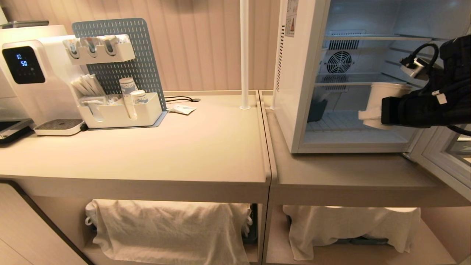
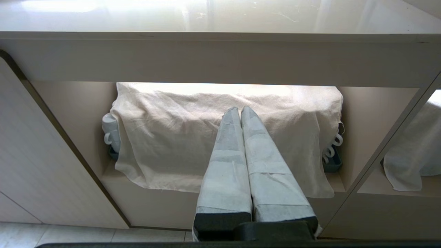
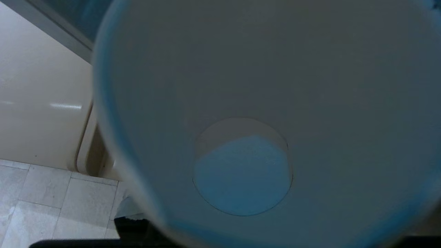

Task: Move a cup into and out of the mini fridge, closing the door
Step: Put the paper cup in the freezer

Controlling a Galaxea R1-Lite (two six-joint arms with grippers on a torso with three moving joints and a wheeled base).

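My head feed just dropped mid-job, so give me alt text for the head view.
The right gripper holds the cup at the open front of the mini fridge, whose door is swung wide at the right. The counter to the left carries a coffee machine and an organiser with stacked cups.

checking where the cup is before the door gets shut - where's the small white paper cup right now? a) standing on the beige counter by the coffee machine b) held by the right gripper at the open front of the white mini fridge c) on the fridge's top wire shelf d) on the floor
b - the small white paper cup sits in the black right gripper at the open front of the white mini fridge, its white-framed door swung open.
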